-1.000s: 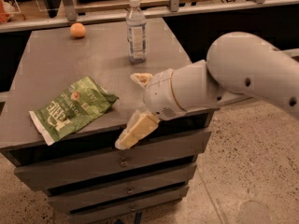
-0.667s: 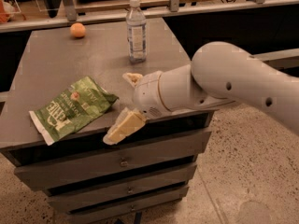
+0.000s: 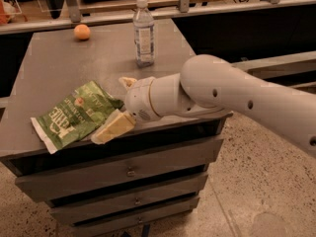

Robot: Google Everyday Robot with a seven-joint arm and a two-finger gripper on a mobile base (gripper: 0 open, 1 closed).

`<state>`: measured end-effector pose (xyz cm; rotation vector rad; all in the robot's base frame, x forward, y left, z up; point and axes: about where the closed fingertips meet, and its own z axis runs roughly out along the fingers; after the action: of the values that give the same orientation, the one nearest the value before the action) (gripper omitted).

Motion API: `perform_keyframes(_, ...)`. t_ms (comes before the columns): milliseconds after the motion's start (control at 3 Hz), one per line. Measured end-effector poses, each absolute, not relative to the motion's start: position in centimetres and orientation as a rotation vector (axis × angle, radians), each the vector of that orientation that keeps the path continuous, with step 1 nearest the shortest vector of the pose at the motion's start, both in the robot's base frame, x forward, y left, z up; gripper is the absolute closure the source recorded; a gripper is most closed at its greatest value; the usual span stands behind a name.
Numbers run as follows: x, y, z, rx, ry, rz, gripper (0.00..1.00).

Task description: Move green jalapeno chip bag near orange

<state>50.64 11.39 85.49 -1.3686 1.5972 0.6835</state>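
Since the earlier frames the arm has travelled leftward along the front of the cabinet top, bringing the gripper (image 3: 108, 110) up to the right end of the green jalapeno chip bag (image 3: 74, 115), which has not shifted. Gripper state: jaws apart, with nothing clamped. The nearer finger (image 3: 112, 127) angles down-left over the front edge of the cabinet top and overlaps the bag's near right edge in this view; contact cannot be confirmed. The farther finger shows as a short tip just behind the bag's right corner. The bag lies flat and crinkled, immediately left of the gripper, its right corner sitting between the two fingers and its white sealed end pointing away to the lower left. The orange (image 3: 82, 31) sits well beyond the gripper, at the far left of the grey cabinet top (image 3: 59, 68), well apart from the bag. A clear water bottle (image 3: 143, 31) stands upright behind the gripper and slightly to its right. Drawers (image 3: 128, 172) run beneath the gripper.
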Motion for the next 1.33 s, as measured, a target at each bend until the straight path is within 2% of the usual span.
perform_keyframes(333,51.5,12.9,85.2,-1.351,1.603,0.729,0.17)
perform_keyframes(1333,52.0,15.1,85.3,-1.348,1.593,0.808,0.87)
